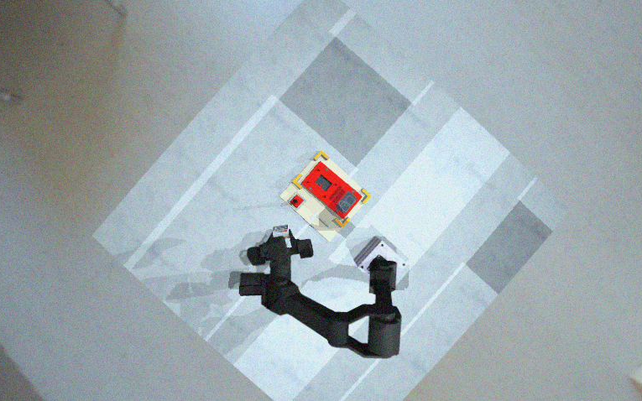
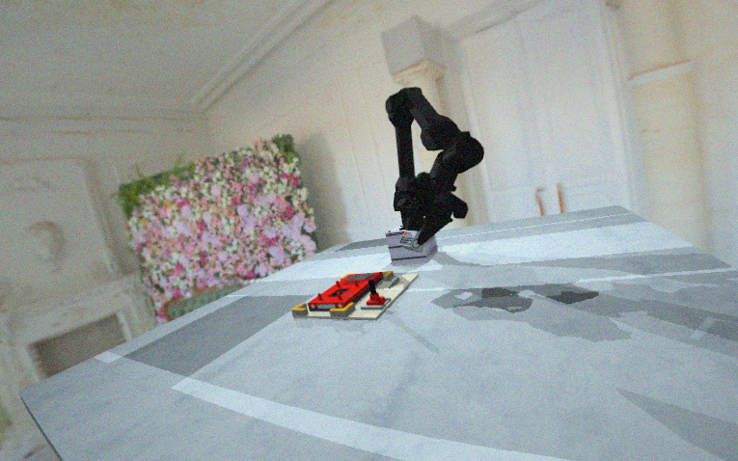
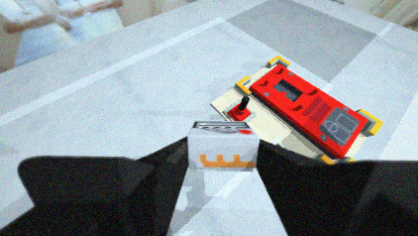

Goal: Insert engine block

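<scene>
My gripper [image 1: 280, 236] [image 2: 415, 242] [image 3: 220, 141] is shut on the engine block, a small white-grey block [image 1: 280, 230] [image 2: 407, 238] [image 3: 223, 144]. The wrist view shows an orange comb-shaped mark on its near face and dark lines with a red spot on its top. The fingers cover its sides; I cannot make out its slot. It is held above the table, beside and apart from the car body. The red car body [image 1: 332, 199] [image 2: 354, 287] [image 3: 303, 118] lies flat, with its dark rectangular opening [image 1: 322, 182] [image 3: 285, 89] showing and nothing in it. I cannot make out the rib.
A cream board [image 1: 326, 231] [image 3: 269, 130] bears the car body between yellow corner brackets [image 1: 321, 154] [image 3: 372, 119]. A red piece with an upright black lever [image 1: 295, 200] [image 2: 373, 294] [image 3: 241, 111] stands beside it, toward my gripper. My arm's grey base [image 1: 370, 248] [image 2: 406, 252] stands nearby.
</scene>
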